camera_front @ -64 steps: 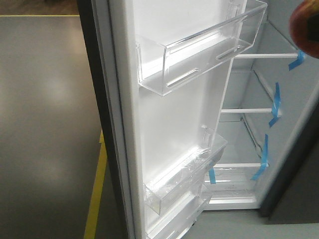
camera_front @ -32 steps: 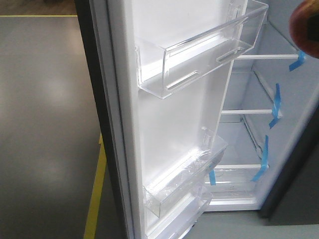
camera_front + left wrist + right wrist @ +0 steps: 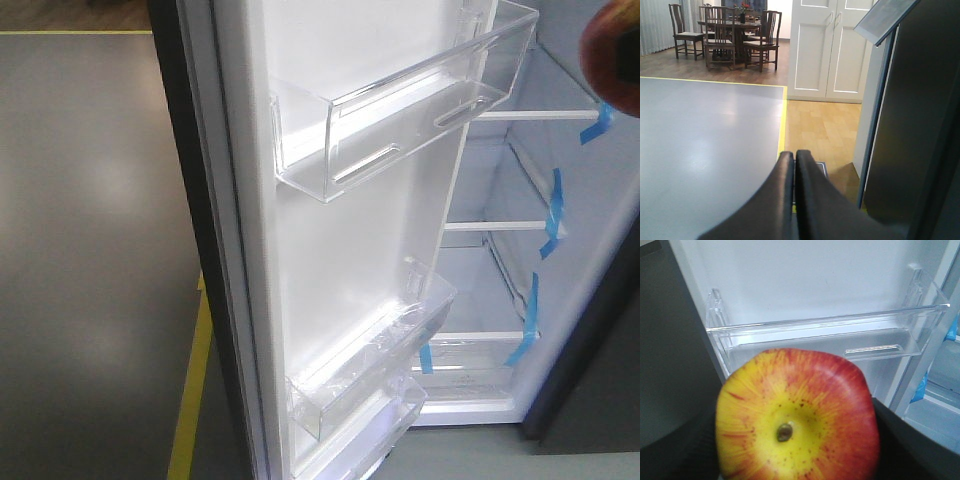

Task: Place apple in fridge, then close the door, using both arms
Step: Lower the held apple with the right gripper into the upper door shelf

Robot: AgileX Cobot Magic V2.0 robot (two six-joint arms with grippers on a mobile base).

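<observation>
Though the white-lined door drifts left in view, right gripper still clamps the round red-yellow apple, unplaced; left gripper closed, empty.

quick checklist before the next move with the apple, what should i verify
1. apple gripped by right gripper: ok, dark fingers on both sides.
2. door open: ok.
3. fridge shelves free for it: ok where visible.
4. apple aimed at a shelf: not ok, the wrist view faces the upper door bin.
5. left gripper touching the door's outer face: cannot tell; it is shut, empty, beside it.
</observation>
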